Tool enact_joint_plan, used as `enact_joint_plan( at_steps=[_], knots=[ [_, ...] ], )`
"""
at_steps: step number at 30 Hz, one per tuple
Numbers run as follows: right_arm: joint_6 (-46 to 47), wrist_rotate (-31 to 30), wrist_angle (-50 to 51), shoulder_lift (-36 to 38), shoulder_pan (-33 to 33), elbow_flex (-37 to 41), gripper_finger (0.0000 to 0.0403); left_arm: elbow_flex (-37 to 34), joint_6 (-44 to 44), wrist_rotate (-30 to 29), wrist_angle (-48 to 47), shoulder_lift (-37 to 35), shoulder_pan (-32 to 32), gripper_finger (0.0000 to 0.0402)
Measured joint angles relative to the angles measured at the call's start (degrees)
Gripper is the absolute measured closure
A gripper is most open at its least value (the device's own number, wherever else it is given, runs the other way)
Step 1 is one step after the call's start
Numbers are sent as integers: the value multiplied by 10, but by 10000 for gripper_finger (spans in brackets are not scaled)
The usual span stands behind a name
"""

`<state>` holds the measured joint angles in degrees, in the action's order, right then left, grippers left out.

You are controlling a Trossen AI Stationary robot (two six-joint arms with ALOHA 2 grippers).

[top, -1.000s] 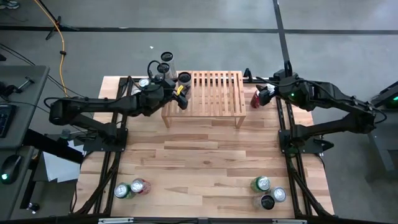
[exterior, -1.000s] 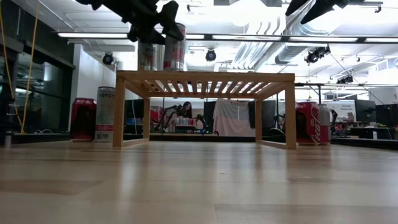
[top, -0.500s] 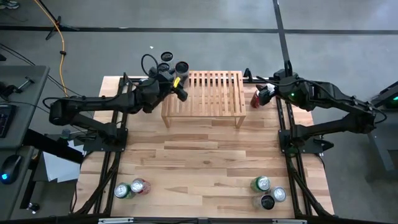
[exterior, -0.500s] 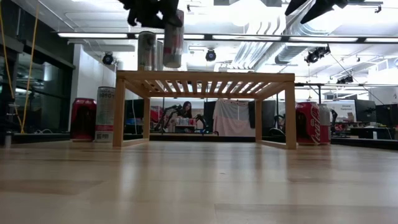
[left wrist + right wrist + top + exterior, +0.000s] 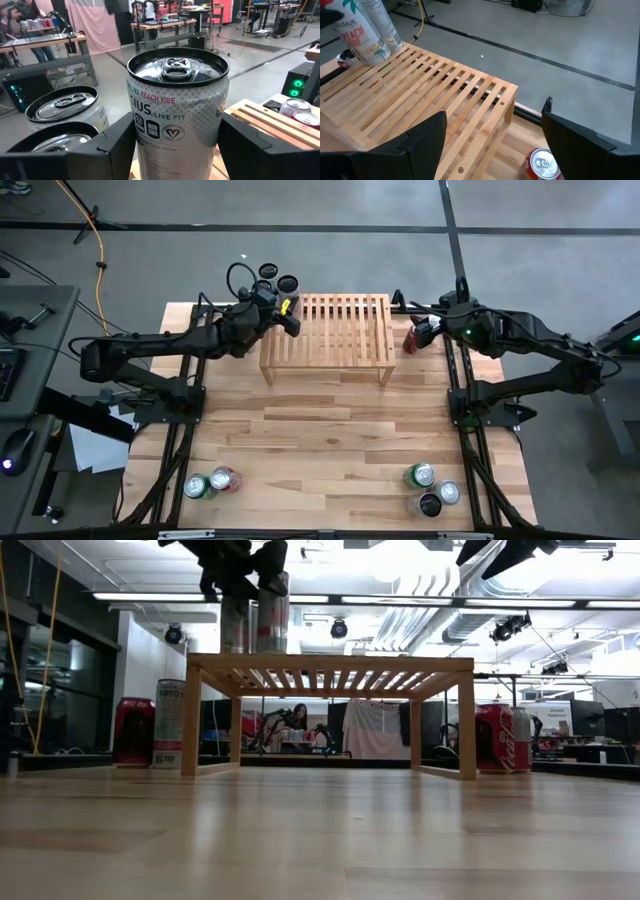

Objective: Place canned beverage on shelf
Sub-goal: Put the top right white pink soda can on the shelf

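The left gripper is clamped on a white Celsius can at the far left end of the shelf, beside two more cans there. The right gripper hangs open past the shelf's right end, above a red can.

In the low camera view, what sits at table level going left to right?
Red can → tall white can → shelf, with its left leg, then its right leg → red cola can.
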<state>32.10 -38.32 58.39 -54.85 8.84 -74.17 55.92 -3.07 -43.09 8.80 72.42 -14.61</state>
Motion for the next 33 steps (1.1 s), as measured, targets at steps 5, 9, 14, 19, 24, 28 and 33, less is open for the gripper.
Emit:
enact_joint_plan(
  at_steps=[5, 9, 14, 19, 24, 28, 33],
  knots=[
    [-6, 0, 0, -13, 0, 0, 91, 0, -27, -2, -19, 2, 0, 183],
    [-11, 0, 0, -22, 0, 0, 91, 0, -29, -21, -23, 17, 0, 183],
    [-17, 1, 0, -26, 0, 0, 91, 0, -42, -24, -20, 40, 3, 183],
    [-15, 3, 0, -25, 0, 0, 91, 0, -43, -51, -12, 54, 13, 182],
    [-15, 3, 0, -25, 0, 0, 91, 1, -43, -72, -14, 56, 21, 159],
    [-15, 3, 0, -25, 0, 0, 91, 1, -43, -73, -13, 55, 24, 141],
    [-15, 3, 0, -25, 0, 0, 91, 1, -42, -71, -10, 55, 24, 123]
  ],
)
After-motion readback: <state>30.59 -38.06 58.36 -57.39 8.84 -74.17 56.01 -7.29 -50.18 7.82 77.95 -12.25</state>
